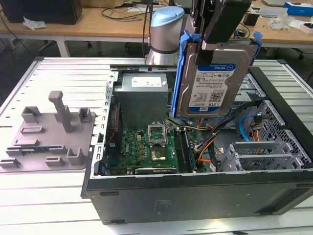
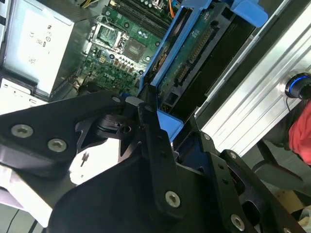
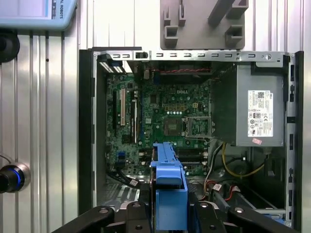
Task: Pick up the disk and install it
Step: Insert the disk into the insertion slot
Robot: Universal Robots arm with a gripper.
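Note:
My gripper (image 1: pixel 208 46) is shut on the top edge of the disk (image 1: pixel 210 81), a silver drive with a white-and-blue label and blue side rails. The disk hangs upright above the open computer case (image 1: pixel 195 196), over the case's side toward the exterior view's right, clear of the parts below. In the second wrist view the disk (image 2: pixel 194 53) shows edge-on between the black fingers (image 2: pixel 153 141). In the first wrist view its blue rail (image 3: pixel 167 179) points down toward the motherboard (image 3: pixel 170 116), with the gripper (image 3: pixel 170 216) around it.
Inside the case are a grey power-supply box (image 1: pixel 144 95), the green motherboard (image 1: pixel 146 147), loose coloured cables (image 1: pixel 208 147) and a grey metal cage (image 1: pixel 249 93) lower than the disk. A grey fixture plate (image 1: pixel 49 132) lies on the slatted table at the exterior view's left.

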